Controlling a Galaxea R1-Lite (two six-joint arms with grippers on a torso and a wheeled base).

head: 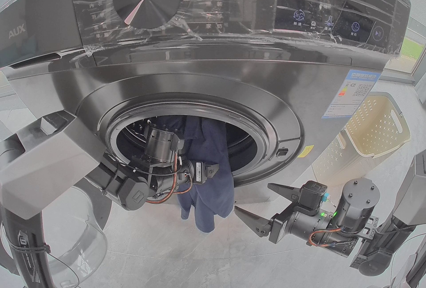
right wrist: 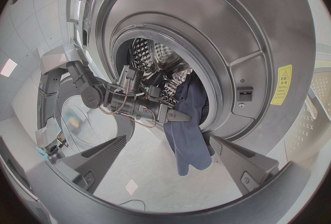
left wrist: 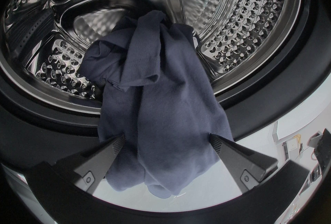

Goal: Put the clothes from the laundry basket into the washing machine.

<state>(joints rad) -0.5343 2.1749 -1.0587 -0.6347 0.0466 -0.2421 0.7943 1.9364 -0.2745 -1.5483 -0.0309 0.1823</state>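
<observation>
You face the open washing machine [head: 284, 89], with the cream laundry basket [head: 377, 129] at its right. A navy garment [head: 208, 155] hangs over the machine's drum rim, half outside. Your left gripper [left wrist: 165, 137] is at that opening, fingers spread astride the garment. Your right gripper [head: 254, 199], below the opening, is spread and empty.

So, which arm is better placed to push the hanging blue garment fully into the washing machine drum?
Likely the left. Its jaws stand open on both sides of the blue garment, right at the drum mouth. The right arm's jaws, also open, are lower, outside the washing machine front.
</observation>
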